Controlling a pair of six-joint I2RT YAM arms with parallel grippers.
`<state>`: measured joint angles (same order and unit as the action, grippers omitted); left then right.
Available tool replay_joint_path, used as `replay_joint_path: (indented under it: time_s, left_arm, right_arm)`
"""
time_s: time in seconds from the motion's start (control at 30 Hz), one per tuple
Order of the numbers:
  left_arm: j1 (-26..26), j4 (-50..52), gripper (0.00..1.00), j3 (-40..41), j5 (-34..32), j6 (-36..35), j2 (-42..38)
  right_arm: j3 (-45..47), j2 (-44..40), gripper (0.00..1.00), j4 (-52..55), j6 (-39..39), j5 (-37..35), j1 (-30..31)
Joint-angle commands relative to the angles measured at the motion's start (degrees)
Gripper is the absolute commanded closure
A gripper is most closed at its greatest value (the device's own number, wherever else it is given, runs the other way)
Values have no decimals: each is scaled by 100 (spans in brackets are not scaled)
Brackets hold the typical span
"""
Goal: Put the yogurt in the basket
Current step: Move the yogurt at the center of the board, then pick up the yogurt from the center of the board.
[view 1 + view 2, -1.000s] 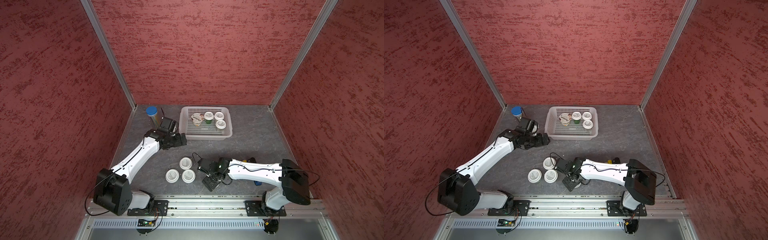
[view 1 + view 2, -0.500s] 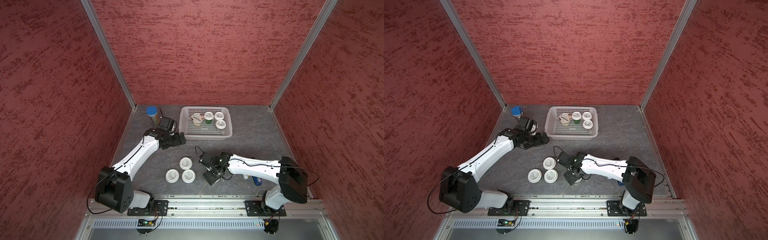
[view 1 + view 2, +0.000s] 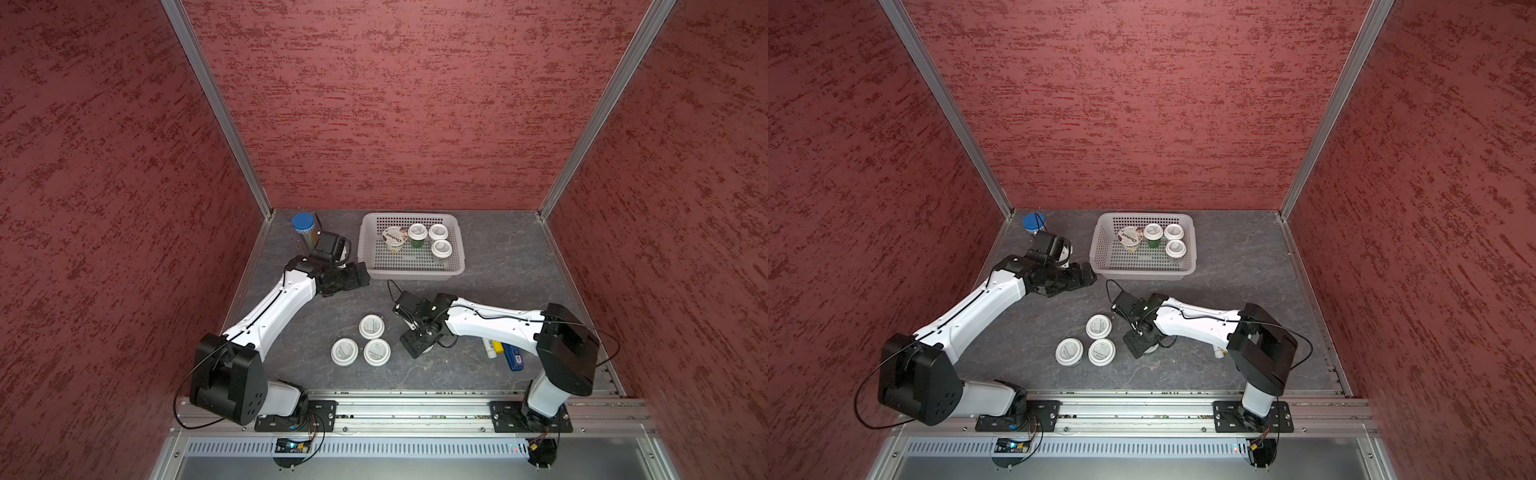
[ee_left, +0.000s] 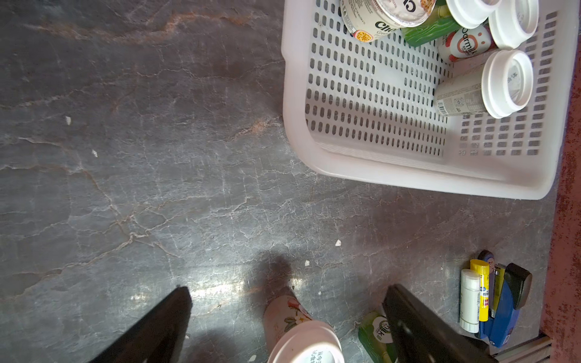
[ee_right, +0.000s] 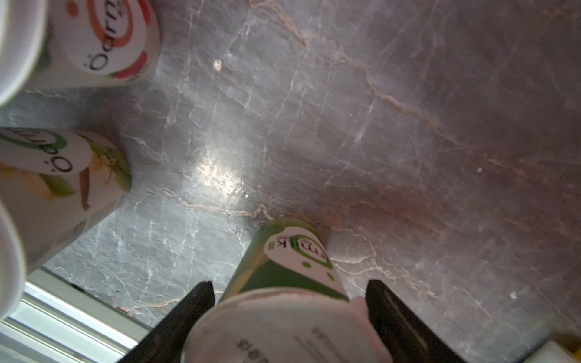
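The basket (image 3: 411, 272) (image 3: 1142, 272) stands at the back centre and holds the Chobani yogurt (image 3: 394, 239) and three white-lidded cups (image 3: 440, 248). Three more white-lidded yogurt cups (image 3: 372, 326) (image 3: 1098, 326) stand grouped at the front centre. My right gripper (image 3: 415, 347) (image 5: 289, 286) points down just right of them, open, its fingers on either side of a green-sided cup (image 5: 292, 261) that stands on the table. Both top views hide most of that cup under the gripper. My left gripper (image 3: 361, 276) (image 4: 287, 292) hovers open and empty by the basket's front left corner.
A tall tube with a blue cap (image 3: 303, 222) stands in the back left corner behind the left wrist. A blue stapler (image 3: 513, 357) and glue sticks (image 3: 492, 347) lie at the front right beside the right arm. Red walls enclose the dark stone table (image 3: 498, 282).
My right gripper has shifted a little left and away from the front edge, and its jaws have widened around the green cup. The left arm has barely moved.
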<state>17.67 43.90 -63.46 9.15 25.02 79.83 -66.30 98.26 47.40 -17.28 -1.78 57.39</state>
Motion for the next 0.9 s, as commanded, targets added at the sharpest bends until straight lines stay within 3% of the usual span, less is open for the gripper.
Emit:
replay_joint_path:
  time_s: [0.0, 0.23, 0.63, 0.87]
  left_arm:
    - [-28, -22, 0, 7, 79, -67, -126]
    - [-31, -22, 0, 33, 68, -58, -159]
    - [-27, -31, 0, 32, 92, -58, -76]
    - [-19, -62, 0, 81, 98, -44, -100]
  right_arm:
    - [-156, -44, 14, -31, 95, -137, -51]
    - [37, -293, 5, 41, -11, -12, -107]
    - [246, -486, 7, 138, -196, 128, -53]
    - [250, -501, 15, 97, -250, 66, 1]
